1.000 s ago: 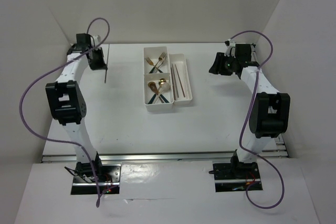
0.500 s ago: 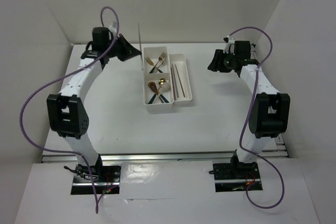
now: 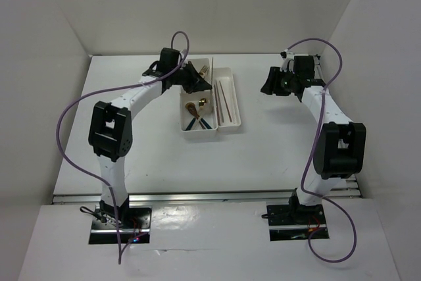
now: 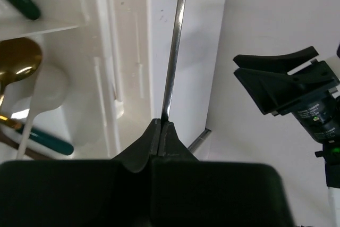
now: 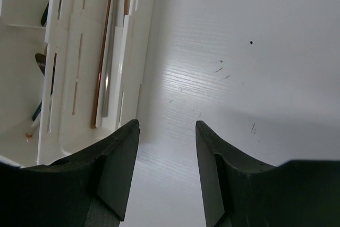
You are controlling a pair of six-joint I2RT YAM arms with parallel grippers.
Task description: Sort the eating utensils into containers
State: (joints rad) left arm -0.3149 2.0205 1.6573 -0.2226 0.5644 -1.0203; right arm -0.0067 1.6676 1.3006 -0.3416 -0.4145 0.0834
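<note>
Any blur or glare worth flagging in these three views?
Top external: even light, no hard shadows on the table. Left wrist: the left tool gripping the chopstick is dark and soft; glare on the gold spoon. Right wrist: table grain sharp, the right tool slightly soft.

My left gripper (image 3: 193,81) hangs over the far square compartment of the tray (image 3: 197,135) in the middle of the table (image 3: 151,153), a chopstick (image 4: 175,51) pinched in it, spoons (image 3: 199,111) lie in the near square compartment, other chopsticks (image 3: 225,103) in the long compartment on the right, and my right gripper (image 3: 268,85) stands apart, right of the tray.
</note>
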